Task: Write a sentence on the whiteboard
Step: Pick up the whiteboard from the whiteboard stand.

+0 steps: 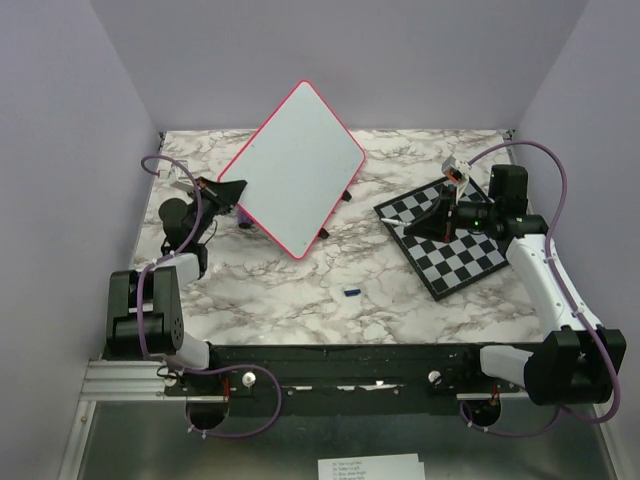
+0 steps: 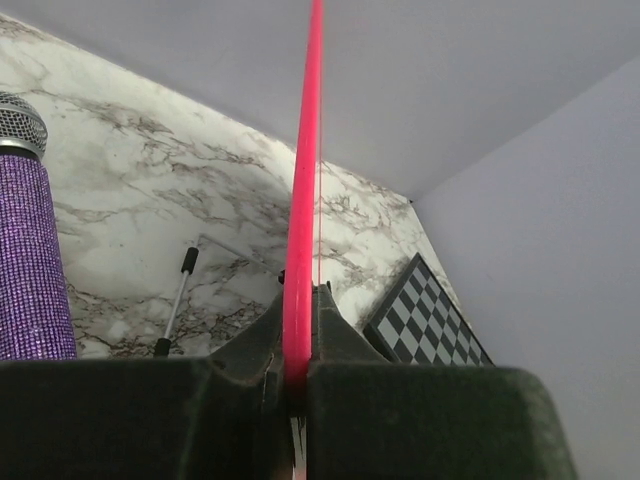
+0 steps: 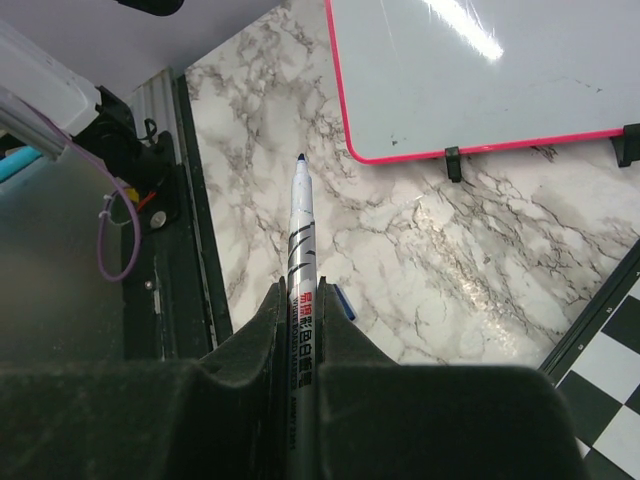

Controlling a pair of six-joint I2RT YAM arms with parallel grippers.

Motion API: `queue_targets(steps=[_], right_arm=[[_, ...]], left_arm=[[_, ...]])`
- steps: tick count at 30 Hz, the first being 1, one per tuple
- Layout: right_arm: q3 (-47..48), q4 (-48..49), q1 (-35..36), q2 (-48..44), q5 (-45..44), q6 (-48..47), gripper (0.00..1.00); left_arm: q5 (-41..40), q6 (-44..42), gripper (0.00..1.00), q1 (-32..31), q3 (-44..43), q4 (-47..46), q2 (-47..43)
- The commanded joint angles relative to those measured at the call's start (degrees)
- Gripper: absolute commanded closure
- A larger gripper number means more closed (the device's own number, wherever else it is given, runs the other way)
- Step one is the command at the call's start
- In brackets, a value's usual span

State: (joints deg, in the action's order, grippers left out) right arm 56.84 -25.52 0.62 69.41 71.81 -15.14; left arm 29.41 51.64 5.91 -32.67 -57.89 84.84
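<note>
The whiteboard [image 1: 292,165] stands tilted on one corner at the back middle of the table, its pink-red rim all round. Its white face [image 3: 480,80] is bare; no sentence shows on it. My left gripper [image 1: 228,190] is shut on the board's left edge, and in the left wrist view the rim [image 2: 305,180] runs straight up from between the jaws of that gripper [image 2: 298,295]. My right gripper [image 1: 450,200] hovers over the chessboard, shut on a silver whiteboard marker [image 3: 300,230]. The marker's uncapped dark tip points left across the table.
A black-and-white chessboard [image 1: 455,245] lies at the right. A small blue cap [image 1: 351,292] lies on the marble in front of the whiteboard. A purple glittery microphone [image 2: 30,250] stands behind the board at the left, next to a thin rod with black ends [image 2: 175,300].
</note>
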Motion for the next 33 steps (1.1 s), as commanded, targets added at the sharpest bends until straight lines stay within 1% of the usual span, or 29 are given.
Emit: queue_targets(steps=[1,4,8,10,14,16,21,26,29,33], right_arm=[[1.70,-1.02,-0.36,0.29,1.84,-1.48,1.00],[1.70,-1.11,-0.36,0.29,1.93,-1.56,0.99],[1.70,-1.20,-0.36,0.29,1.93,-1.65,0.99],[1.70,-1.20,-0.36,0.29,1.93,-1.74,0.99],[1.78,-1.55,-0.36,0.20,1.75,-2.18,0.99],[1.78,-1.55,-1.58,0.20,1.67,-2.27,0.99],[1.70,-1.64,-1.59,0.47,1.32,-2.35,0.99],[1.78,-1.73,-1.59,0.47,1.14,-2.53,1.00],[1.96,-1.99,-1.59,0.47,1.23,-2.79,0.99],[2.40,-3.22,-1.76,0.12,1.14,-3.76,0.99]], left_arm=[[1.53,-2.76,1.00,0.50,-1.35,-4.34,-0.19],[1.70,-6.09,1.00,0.50,-3.10,-2.32,-2.73],[4.15,-9.79,1.00,0.50,-9.24,3.39,-4.77],[4.87,-9.80,1.00,0.50,-11.27,5.06,-4.33],[6.36,-7.96,1.00,0.50,-16.54,7.34,-3.36],[6.71,-5.86,1.00,0.50,-17.95,8.14,-2.67],[6.45,-1.19,1.00,0.42,-23.14,9.27,-1.17],[5.75,-1.10,1.00,-1.16,-29.90,14.46,0.15],[5.75,-0.49,1.00,-2.39,-32.54,15.43,0.50],[5.57,0.57,1.00,-4.59,-33.95,15.44,0.33]])
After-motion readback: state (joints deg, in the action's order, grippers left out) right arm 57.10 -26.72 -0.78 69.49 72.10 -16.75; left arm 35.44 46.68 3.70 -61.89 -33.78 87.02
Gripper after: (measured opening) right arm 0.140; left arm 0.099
